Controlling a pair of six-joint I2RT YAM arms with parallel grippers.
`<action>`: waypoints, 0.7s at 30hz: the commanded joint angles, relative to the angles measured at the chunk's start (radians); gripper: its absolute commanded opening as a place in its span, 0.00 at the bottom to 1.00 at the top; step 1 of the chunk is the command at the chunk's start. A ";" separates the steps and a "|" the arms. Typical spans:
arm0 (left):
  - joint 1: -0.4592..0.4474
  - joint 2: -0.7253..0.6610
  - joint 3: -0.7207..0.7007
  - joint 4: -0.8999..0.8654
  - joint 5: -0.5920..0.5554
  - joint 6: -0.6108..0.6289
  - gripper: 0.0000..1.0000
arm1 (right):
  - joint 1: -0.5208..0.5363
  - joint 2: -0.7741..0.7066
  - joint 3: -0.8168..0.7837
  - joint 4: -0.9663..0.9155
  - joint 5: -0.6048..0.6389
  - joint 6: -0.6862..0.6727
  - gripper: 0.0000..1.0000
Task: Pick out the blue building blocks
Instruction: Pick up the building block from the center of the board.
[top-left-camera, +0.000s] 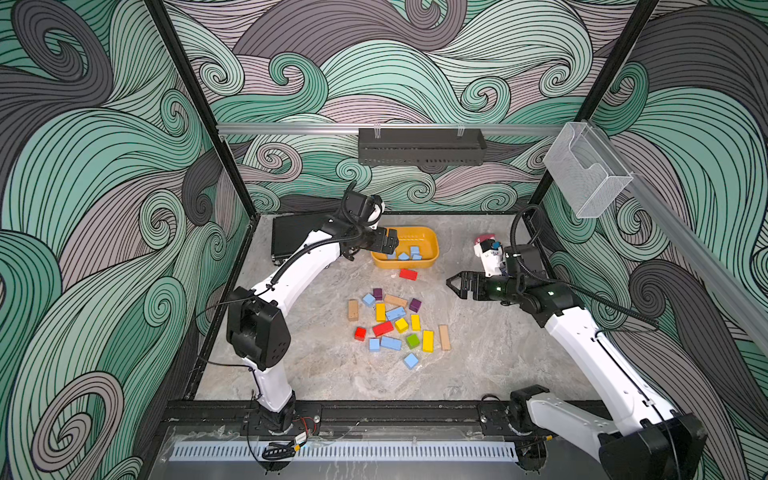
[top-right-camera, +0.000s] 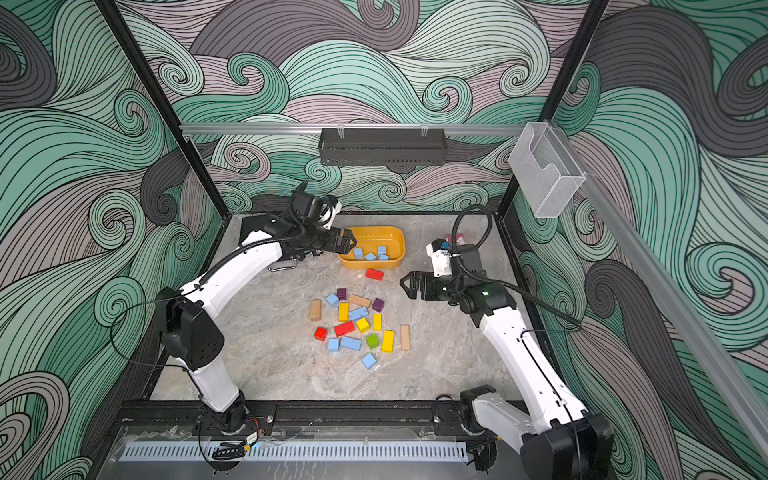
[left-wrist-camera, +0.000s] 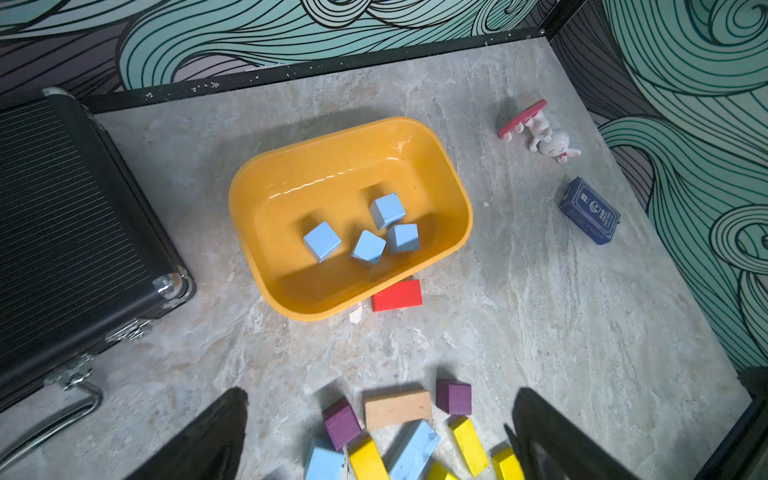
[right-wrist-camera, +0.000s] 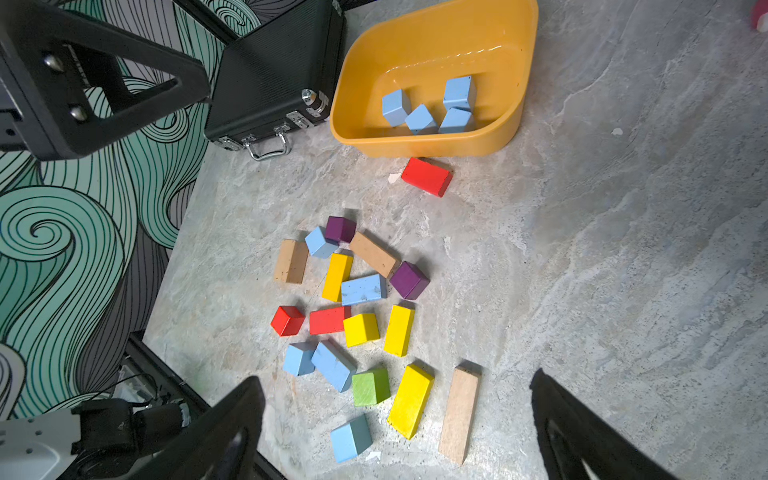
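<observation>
Jaws apart and empty, the left gripper (top-right-camera: 351, 245) hangs over the yellow tub (left-wrist-camera: 332, 158) holding four blue building blocks (left-wrist-camera: 322, 241); five more lie in the mixed pile (right-wrist-camera: 361, 328) beside the equally spread, empty right gripper (top-left-camera: 454, 288).

My surroundings: walls (top-left-camera: 415, 62) in teal-and-grey wave swirls; grey marbled floor (top-left-camera: 498, 365); black corner posts (top-left-camera: 189, 83); aluminium rail (top-left-camera: 291, 128) carrying black slotted tray (top-left-camera: 422, 147); silver-white wire-mesh bin (top-left-camera: 586, 178).

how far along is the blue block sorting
Done: four blue blocks lie in the yellow tub. In hand: nothing, left gripper above the tub and right gripper both open, empty. Left: five more sit in the mixed pile.
</observation>
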 joint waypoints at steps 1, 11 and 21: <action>0.002 -0.072 -0.048 -0.056 -0.027 0.038 0.99 | 0.014 -0.017 -0.013 -0.053 -0.050 -0.010 1.00; 0.002 -0.211 -0.234 -0.122 -0.055 0.038 0.99 | 0.097 -0.068 -0.074 -0.055 -0.053 0.014 1.00; 0.001 -0.246 -0.378 -0.147 -0.047 -0.008 0.98 | 0.175 -0.142 -0.216 0.163 -0.045 0.137 1.00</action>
